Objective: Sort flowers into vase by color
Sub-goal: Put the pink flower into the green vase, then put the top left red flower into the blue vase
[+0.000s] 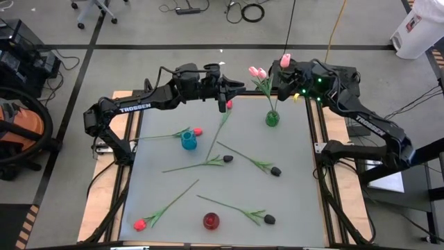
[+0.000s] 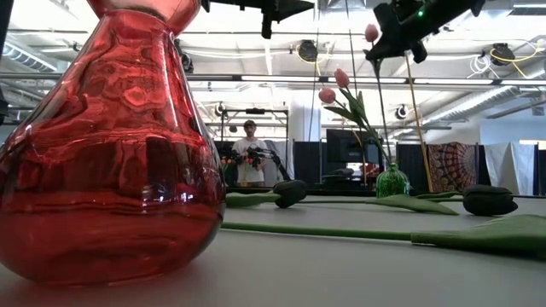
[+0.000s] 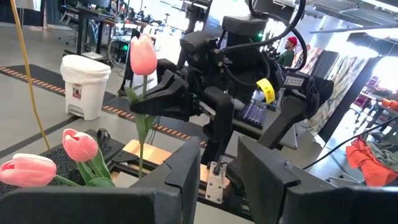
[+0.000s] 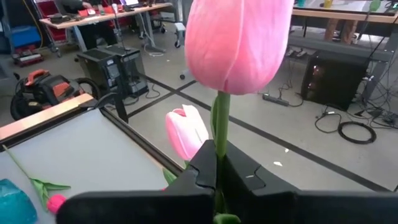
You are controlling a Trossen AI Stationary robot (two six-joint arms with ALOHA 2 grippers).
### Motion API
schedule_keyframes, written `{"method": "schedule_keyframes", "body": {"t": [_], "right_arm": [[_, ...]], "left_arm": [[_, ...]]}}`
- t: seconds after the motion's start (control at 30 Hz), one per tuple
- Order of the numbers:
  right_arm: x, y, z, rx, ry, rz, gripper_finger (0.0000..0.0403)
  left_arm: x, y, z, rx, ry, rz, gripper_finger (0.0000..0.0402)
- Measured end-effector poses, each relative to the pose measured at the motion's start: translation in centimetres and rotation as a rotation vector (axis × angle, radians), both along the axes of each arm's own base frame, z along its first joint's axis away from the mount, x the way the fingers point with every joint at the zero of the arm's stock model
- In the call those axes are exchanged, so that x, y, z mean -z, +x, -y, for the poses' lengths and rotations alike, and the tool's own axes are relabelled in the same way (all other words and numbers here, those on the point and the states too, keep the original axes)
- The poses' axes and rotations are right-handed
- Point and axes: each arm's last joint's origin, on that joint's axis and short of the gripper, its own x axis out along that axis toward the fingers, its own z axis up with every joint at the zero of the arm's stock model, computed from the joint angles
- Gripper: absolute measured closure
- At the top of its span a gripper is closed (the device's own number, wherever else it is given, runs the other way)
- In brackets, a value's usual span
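So far we have only part of the pink group sorted: two pink tulips (image 1: pixel 257 71) already stand in the green vase (image 1: pixel 272 119) near the far right corner of the bench (image 1: pixel 291 201), and our right gripper (image 1: pixel 286 72) is pressed together on the stem of the third pink tulip (image 1: pixel 285 60), holding it upright above and just behind that vase, so we judge this flower is about to join them. Our left gripper (image 1: pixel 223 96) hangs over the far middle of the bench, part open and empty, with a red tulip (image 1: pixel 229 105) lying flat on the bench below it. Everything else is still to do. A second red tulip (image 1: pixel 197 131) lies just beside the blue vase (image 1: pixel 189 141) on the left, and a third red tulip (image 1: pixel 139 224) lies at the near left corner. Three black tulips lie flat as well: one (image 1: pixel 227 159) in the middle, one (image 1: pixel 275 171) to its right, and one (image 1: pixel 269 219) near the front, just right of the red vase (image 1: pixel 211 221). Both the blue and red vases look empty from above. As for obstacles, the two arms are working close together at the far edge, so we think they could crowd each other. The leaves already in the green vase may also nudge the incoming stem aside. Beyond the bench a person (image 2: pixel 249 158) stands well back in the room.
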Motion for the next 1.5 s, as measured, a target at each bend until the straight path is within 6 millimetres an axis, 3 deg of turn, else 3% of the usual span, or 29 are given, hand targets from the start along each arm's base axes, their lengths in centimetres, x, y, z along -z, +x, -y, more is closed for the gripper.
{"method": "schedule_keyframes", "body": {"t": [0.67, 0.87, 1.3, 1.5], "right_arm": [[0.6, 0.4, 0.3, -0.018, 0.014, -0.045, 0.0389], [0.7, 0.4, 0.3, -0.019, 0.02, -0.056, 0.0349], [1.9, -0.2, -0.2, -0.019, 0.115, -0.156, 0.0219], [1.2, -0.9, -1.0, -0.028, 0.099, -0.137, 0.018]], "left_arm": [[0.0, 0.0, 0.0, 0.0, 0.006, -0.004, 0.0288], [0.0, 0.0, 0.0, 0.0, 0.006, -0.004, 0.0288], [0.0, 0.0, 0.0, -0.001, 0.004, -0.003, 0.0288], [0.0, 0.0, 0.0, -0.001, -0.003, -0.003, 0.0288]]}}
